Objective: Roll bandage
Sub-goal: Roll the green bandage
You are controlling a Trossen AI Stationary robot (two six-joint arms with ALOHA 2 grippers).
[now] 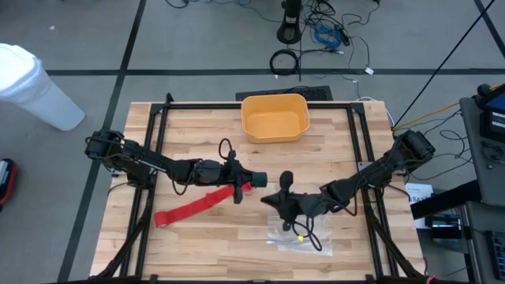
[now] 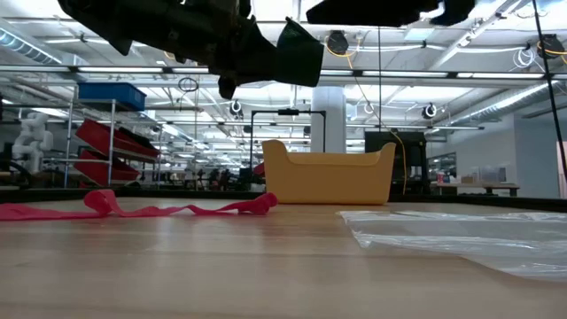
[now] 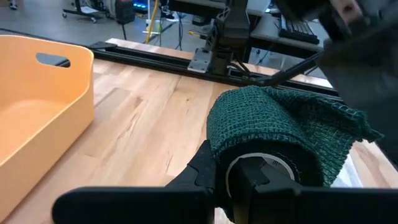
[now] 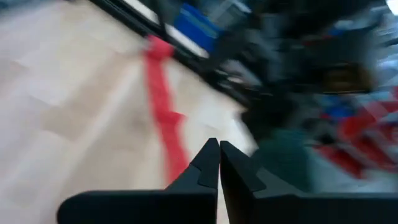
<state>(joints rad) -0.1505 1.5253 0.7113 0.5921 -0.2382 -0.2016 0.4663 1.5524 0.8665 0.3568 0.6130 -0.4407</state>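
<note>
On the left side of the table [image 1: 197,244] you see the bandage [image 1: 193,207], a red strip that lies flat on the wood and runs up slantwise toward the middle. Its upper end is at the left claw [image 1: 254,180], but the claw does not touch it. The fingers of this claw hold a roll of green mesh fabric [image 3: 273,127], and they stand almost closed. Behind the middle, at the far edge of the table, stands a yellow bin [image 1: 274,117]. Just to the right of the left claw is the right claw [image 1: 269,199], above the table. Its two fingers [image 4: 205,168] are pressed together and hold nothing. Under the right arm lies a clear plastic bag [image 1: 304,233] on the wood.
</note>
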